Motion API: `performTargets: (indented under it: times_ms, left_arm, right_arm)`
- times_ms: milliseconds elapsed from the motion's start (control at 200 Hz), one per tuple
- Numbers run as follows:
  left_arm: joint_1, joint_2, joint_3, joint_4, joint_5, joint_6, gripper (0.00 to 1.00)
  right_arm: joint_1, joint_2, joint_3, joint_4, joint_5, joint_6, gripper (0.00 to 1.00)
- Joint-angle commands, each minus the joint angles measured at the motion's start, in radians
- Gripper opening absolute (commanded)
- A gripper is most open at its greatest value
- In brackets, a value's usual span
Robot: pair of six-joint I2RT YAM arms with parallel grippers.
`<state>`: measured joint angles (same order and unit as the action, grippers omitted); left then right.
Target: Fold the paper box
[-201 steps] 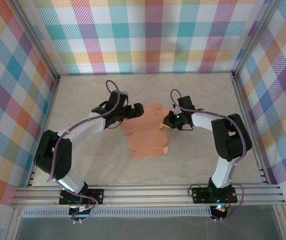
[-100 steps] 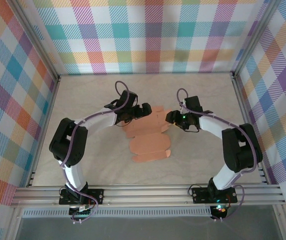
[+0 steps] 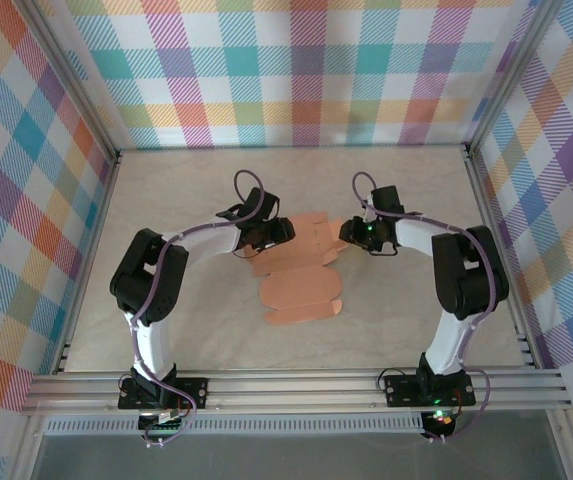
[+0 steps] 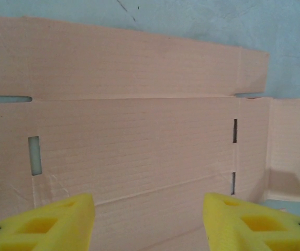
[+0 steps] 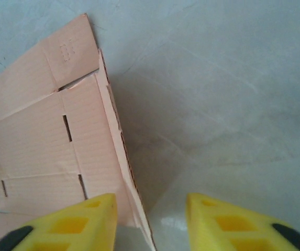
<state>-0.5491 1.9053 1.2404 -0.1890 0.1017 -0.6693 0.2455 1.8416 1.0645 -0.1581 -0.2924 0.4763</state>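
Our left gripper (image 3: 278,231) hangs with its fingers spread apart over the left end of the paper box (image 3: 301,272). Our right gripper (image 3: 347,233) is spread less wide at the box's right edge, where a flap tilts up between its fingers. The box lies mostly flat on the table (image 3: 196,300).

Bright, even, diffuse light from overhead. The paper box (image 5: 45,136) casts 1 soft shadow on the table (image 5: 233,104) beside its raised edge; top view sharp, wrist views slightly soft.
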Motion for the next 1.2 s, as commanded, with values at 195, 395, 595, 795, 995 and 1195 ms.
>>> performTargets:
  times_ms: [195,395,595,795,995,1195]
  left_arm:
    - [-0.002,0.041,-0.029,-0.046,-0.028,-0.002,0.45]
    - [-0.002,0.064,-0.032,-0.053,-0.034,-0.022,0.43]
    - [0.003,0.077,-0.046,-0.046,-0.034,-0.071,0.41]
    - [0.005,0.092,-0.047,-0.034,-0.007,-0.084,0.42]
    - [0.005,0.084,-0.047,-0.030,-0.001,-0.086,0.42]
    - [0.005,0.086,-0.034,-0.024,0.000,-0.085,0.42]
  right_arm:
    - [0.001,0.027,0.070,-0.024,-0.031,-0.053,0.14]
    - [0.001,0.010,0.059,-0.038,-0.019,-0.053,0.13]
    - [0.001,-0.086,-0.051,0.026,0.006,0.039,0.42]
    - [0.001,-0.200,-0.235,0.151,-0.061,0.130,0.55]
    - [0.006,-0.234,-0.318,0.170,-0.129,0.157,0.56]
    - [0.043,-0.251,-0.374,0.197,-0.144,0.188,0.53]
